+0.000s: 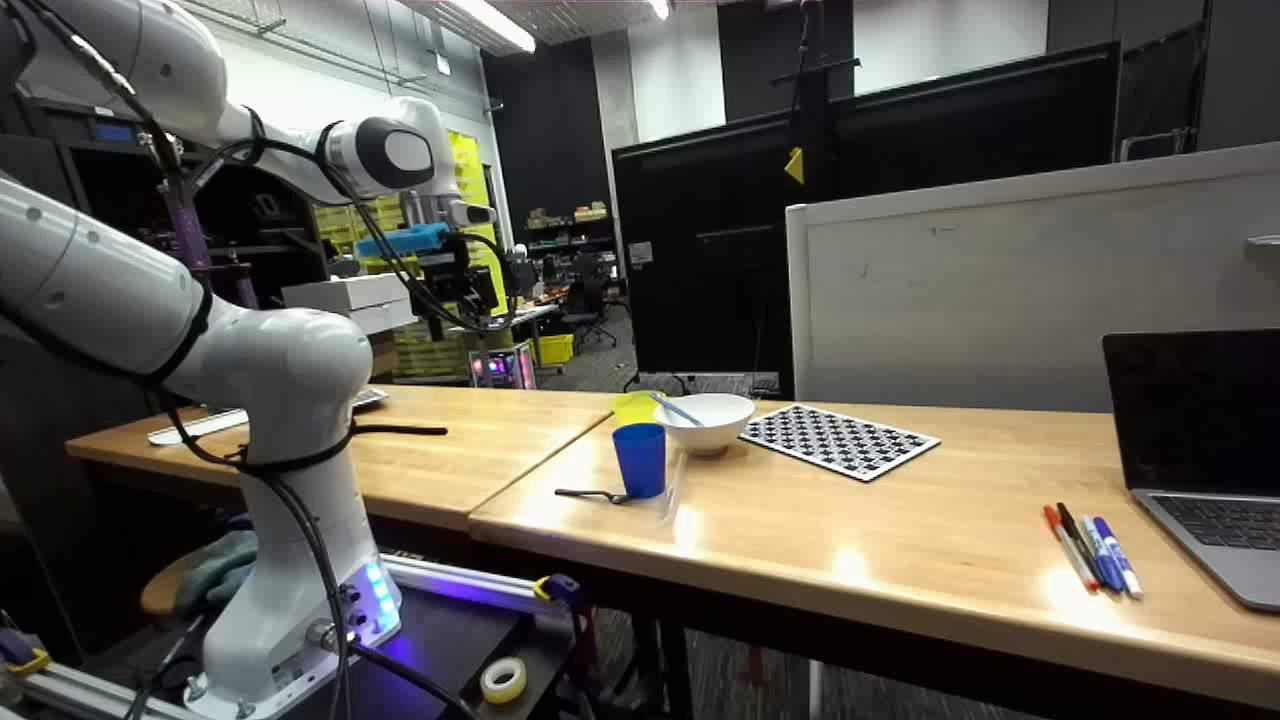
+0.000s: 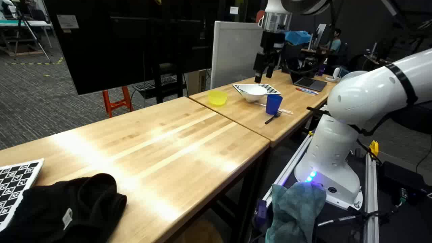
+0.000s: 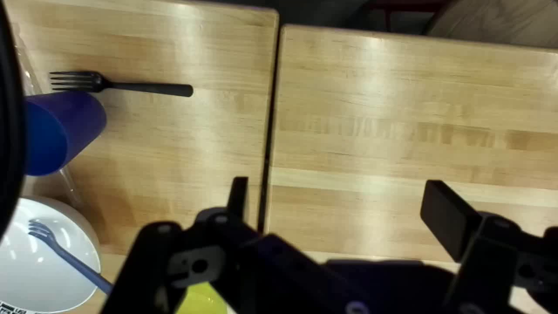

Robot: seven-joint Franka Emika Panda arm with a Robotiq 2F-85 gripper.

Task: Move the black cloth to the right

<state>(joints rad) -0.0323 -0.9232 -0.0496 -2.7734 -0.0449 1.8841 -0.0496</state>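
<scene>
The black cloth (image 2: 47, 209) lies crumpled on the near end of the wooden table in an exterior view, with a white tag showing. It partly covers a checkered board, and the frame's bottom edge cuts it off. It is out of view in the wrist view. My gripper (image 3: 339, 196) is open, with its fingers wide apart and nothing between them, above the seam between two tables. In both exterior views my gripper (image 1: 455, 312) (image 2: 264, 76) hangs high above the table, far from the cloth.
A blue cup (image 1: 640, 462), black fork (image 3: 148, 88), white bowl (image 2: 253, 92) and yellow bowl (image 2: 217, 98) stand near the seam. A far checkered board (image 1: 840, 440), pens (image 1: 1090, 550) and laptop (image 1: 1210, 480) lie beyond. The near checkered board (image 2: 13, 185) lies beside the cloth.
</scene>
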